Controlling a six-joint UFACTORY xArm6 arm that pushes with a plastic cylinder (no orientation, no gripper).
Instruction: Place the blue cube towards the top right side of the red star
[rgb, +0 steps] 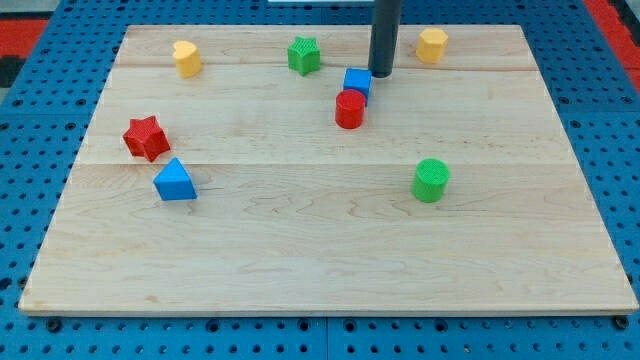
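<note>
The blue cube sits in the upper middle of the wooden board, touching the red cylinder just below it. The red star lies far off at the view's left. My tip is at the lower end of the dark rod, just right of the blue cube's upper right corner, close to it or touching it; I cannot tell which.
A blue triangle lies just below and right of the red star. A yellow block is at the top left, a green star at top middle, a yellow hexagon at top right, a green cylinder at the right.
</note>
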